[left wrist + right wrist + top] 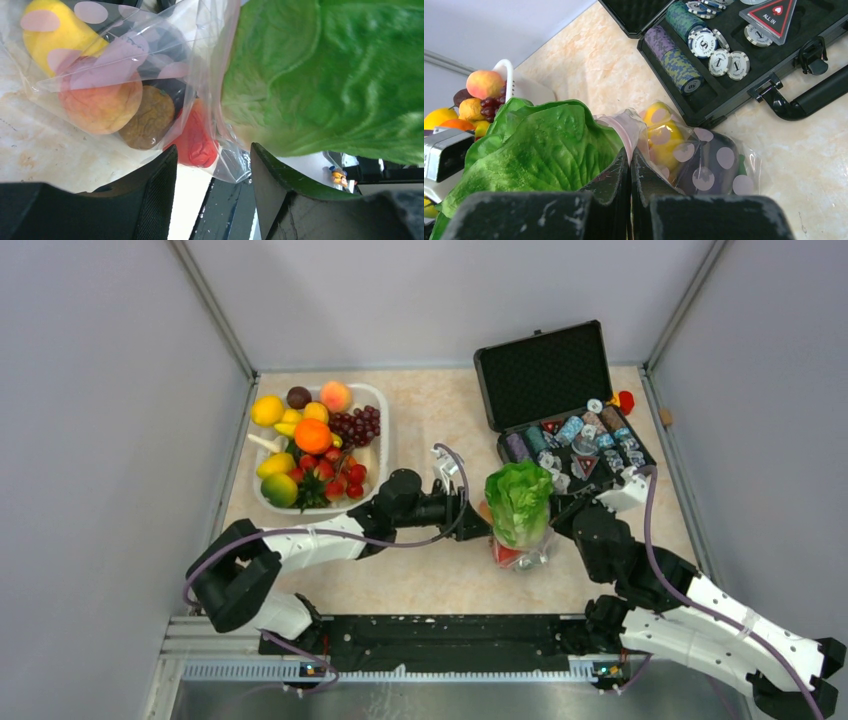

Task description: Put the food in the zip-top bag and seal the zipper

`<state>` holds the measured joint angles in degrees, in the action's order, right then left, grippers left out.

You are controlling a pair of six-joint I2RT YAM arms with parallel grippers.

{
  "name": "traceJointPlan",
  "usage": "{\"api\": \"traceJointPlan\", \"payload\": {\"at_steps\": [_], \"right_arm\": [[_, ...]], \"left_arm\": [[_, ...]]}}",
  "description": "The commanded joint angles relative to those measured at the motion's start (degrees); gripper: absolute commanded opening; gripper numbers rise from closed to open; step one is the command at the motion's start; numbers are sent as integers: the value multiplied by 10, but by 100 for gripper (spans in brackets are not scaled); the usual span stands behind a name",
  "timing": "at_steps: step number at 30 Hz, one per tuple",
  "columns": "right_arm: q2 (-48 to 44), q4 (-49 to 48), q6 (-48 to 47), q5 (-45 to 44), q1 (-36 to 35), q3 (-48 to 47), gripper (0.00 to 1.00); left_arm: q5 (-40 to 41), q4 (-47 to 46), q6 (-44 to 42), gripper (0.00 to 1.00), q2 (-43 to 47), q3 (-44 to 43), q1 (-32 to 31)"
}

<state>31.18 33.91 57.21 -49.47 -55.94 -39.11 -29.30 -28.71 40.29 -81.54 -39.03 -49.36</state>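
The right gripper (630,172) is clenched tight, pinching the rim of the zip-top bag (744,165) just below its pink zipper (623,131). That single pinch seems to be all that holds the mouth up. If the thin plastic slides out of it, the mouth is likely to collapse.

Against the same fingers leans the lettuce (544,145), large and leafy, with most of its bulk outside the bag. Its leaves lie across the zipper, so the strip probably cannot press shut until they are pushed fully in. The lettuce looks top-heavy and could tip out onto the table (440,580).

Deeper in the bag sit the yellow fruit (663,137), the eggplant (711,167) and the peach (100,107). They leave little room, and a hard push might split the bag or squeeze them back out.

On the other side, the left gripper (212,155) is released, jaws apart, with a loose fold of bag between them and the lettuce's base just beside one finger. If it closes here it may catch plastic rather than lettuce, and then pull the bag against the right gripper's hold.

Beyond, the open chip case (744,75) lies near the bag, and the white basin (375,455) of fruit stands well apart.
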Motion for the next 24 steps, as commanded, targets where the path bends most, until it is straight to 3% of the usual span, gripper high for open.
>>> {"api": "traceJointPlan", "payload": {"at_steps": [1,12,24], "right_arm": [[-4,-25,2,-7,8,-22,0],[8,-41,-3,7,8,-21,0],[8,-47,-1,3,8,-18,0]], "left_arm": [[17,-13,14,56,-19,-32,2],[6,-12,18,56,-45,-64,1],[84,176,-69,44,-77,-146,-36]]}}
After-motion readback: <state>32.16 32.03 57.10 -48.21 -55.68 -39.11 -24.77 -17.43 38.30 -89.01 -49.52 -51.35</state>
